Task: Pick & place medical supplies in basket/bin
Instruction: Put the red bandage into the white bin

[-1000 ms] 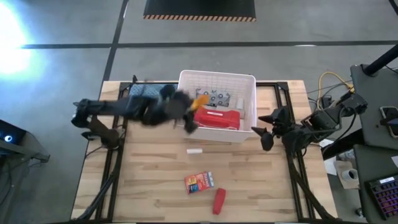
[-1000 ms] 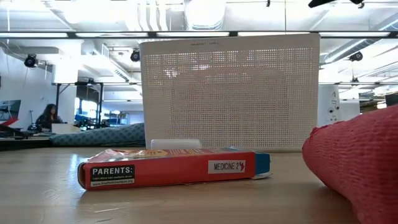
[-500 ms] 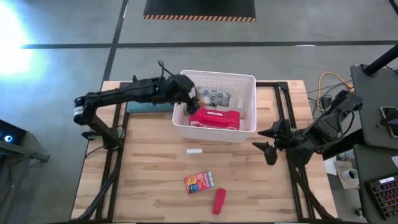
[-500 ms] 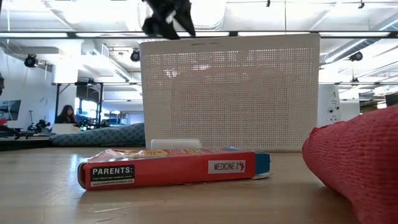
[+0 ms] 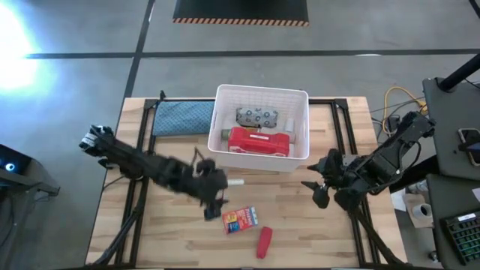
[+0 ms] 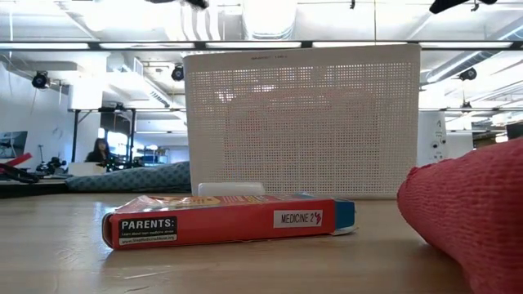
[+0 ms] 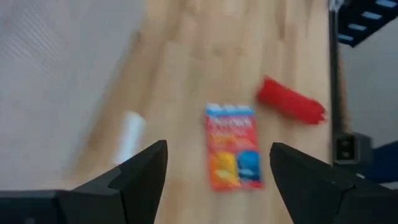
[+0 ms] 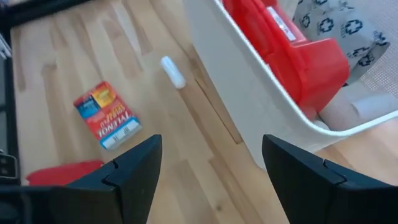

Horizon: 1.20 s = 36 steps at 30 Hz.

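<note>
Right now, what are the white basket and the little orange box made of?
The basket looks like hard white plastic: smooth rounded rim, walls full of tiny holes. The orange box looks like thin printed cardboard, flat with sharp edges and glossy labels. The table under them looks like pale wood planks, with visible grain.

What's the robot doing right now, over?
Left gripper open, empty, over the table near the box. Right gripper open, moving slowly down beside the bin. Box, red tube, small white item not yet binned. Nothing blocking.
</note>
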Available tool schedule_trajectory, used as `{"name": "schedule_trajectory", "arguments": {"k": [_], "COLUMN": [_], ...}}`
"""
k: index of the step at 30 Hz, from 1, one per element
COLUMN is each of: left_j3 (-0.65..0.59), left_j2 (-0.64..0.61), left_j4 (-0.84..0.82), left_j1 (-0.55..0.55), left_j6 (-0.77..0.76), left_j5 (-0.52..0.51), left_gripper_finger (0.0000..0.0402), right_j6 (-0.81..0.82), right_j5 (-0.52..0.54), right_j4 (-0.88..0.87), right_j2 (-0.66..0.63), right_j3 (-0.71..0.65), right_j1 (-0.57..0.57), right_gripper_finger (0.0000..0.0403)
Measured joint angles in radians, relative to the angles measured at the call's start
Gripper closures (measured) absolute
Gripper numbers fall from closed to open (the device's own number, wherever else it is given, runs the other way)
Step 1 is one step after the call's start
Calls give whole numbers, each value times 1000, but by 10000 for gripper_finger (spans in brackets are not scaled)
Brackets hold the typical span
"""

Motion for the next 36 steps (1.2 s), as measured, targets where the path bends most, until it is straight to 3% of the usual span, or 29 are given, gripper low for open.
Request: {"name": "schedule_trajectory", "arguments": {"k": [3,8,12,17,20,26,33,36], "left_j3": [-143,-345,-402,-396,-369,-339,-285,-274], "left_j2": [0,13,47,94,118,130,127,126], "left_j4": [175,484,527,525,527,518,443,442], "left_j1": [-64,-103,-98,-96,-96,-105,-186,-230], "left_j6": [-115,-175,-271,-273,-259,-260,-386,-427], "left_j5": [-14,-50,-46,-44,-43,-26,-8,-10], "left_gripper_finger": [140,140,140,140,140,140,140,140], "right_j6": [-3,5,7,-52,-252,-908,-1273,-1343], "right_j5": [-10,-44,-170,-313,-352,-429,-636,-645], "right_j4": [-1,3,15,43,105,281,602,710], "right_j2": [25,58,94,196,280,440,548,594], "right_j3": [-2,-2,-2,-2,-2,-2,-3,-3], "right_j1": [-2,-2,-2,4,31,75,32,1], "right_gripper_finger": [138,138,138,138,138,138,138,138]}}
